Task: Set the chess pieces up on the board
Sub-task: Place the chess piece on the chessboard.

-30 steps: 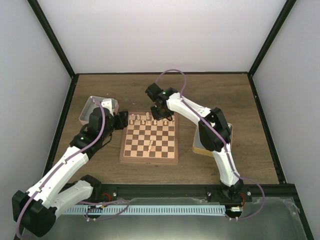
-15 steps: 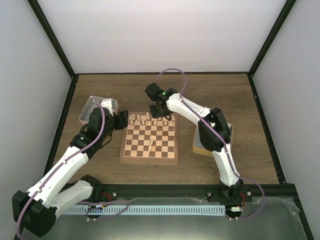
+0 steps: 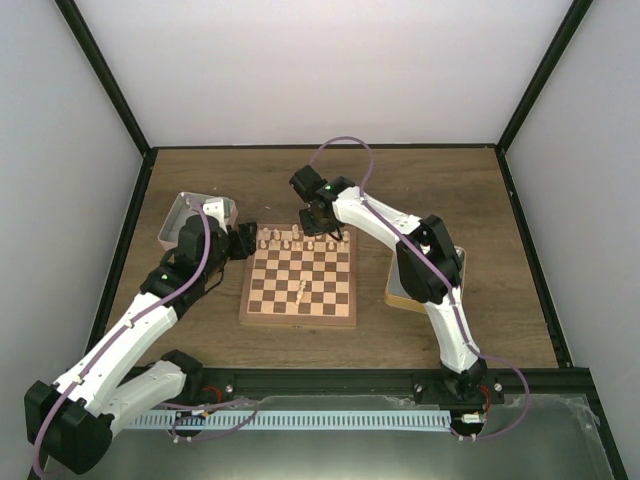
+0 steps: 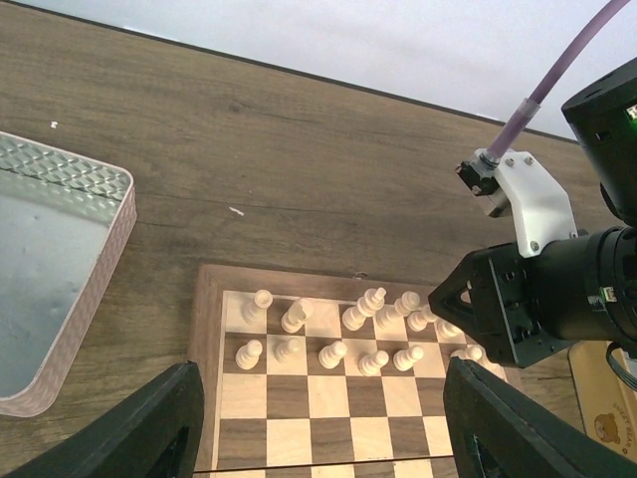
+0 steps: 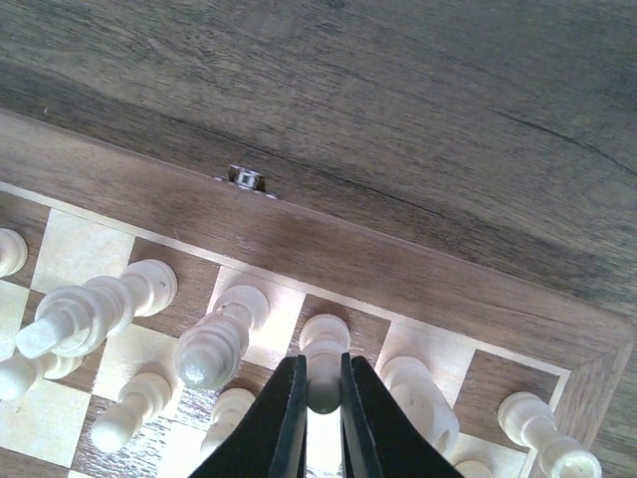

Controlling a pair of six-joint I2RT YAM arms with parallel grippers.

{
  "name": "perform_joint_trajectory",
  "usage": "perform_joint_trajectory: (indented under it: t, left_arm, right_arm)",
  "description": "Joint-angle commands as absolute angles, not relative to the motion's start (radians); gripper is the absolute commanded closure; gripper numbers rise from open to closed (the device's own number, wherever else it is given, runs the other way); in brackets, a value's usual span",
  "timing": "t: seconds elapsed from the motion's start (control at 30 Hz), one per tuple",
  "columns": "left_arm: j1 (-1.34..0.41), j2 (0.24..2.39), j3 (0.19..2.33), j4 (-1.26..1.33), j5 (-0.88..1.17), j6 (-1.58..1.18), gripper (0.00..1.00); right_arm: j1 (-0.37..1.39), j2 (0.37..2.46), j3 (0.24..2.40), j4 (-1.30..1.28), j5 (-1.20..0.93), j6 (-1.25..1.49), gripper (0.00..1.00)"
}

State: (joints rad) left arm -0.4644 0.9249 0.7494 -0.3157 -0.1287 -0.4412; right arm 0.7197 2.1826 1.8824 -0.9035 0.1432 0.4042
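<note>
The board lies at the table's middle, with cream chess pieces standing in its two far rows. One piece lies toppled near the centre. My right gripper is shut on a slim back-row piece that stands on a dark square by the far border; from above this gripper sits over the far edge. My left gripper hovers open over the board's left side, holding nothing, with the rows of pieces ahead of it.
A silver tray sits left of the board, beside the left arm. A tan tray lies to the right, partly under the right arm. A small metal clasp is on the board's far edge. Dark frame posts bound the table.
The right gripper's jaws have closed onto the back-row piece. The left arm has stayed still, and so have the other pieces.
</note>
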Motion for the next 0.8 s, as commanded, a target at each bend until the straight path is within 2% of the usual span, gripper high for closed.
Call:
perform_joint_trajectory:
  t: [0.0, 0.2, 0.77]
  left_arm:
    - [-0.459, 0.923, 0.742, -0.288, -0.123, -0.442, 0.32]
    - [-0.459, 0.928, 0.743, -0.285, -0.116, -0.441, 0.32]
    - [-0.454, 0.929, 0.744, -0.285, -0.121, -0.447, 0.32]
  right_arm:
    - [0.724, 2.158, 1.891, -0.934, 0.157, 0.409, 0.90]
    - [0.724, 2.153, 1.891, -0.938, 0.149, 0.410, 0.89]
    - [0.748, 2.031, 1.857, -0.916, 0.111, 0.469, 0.68]
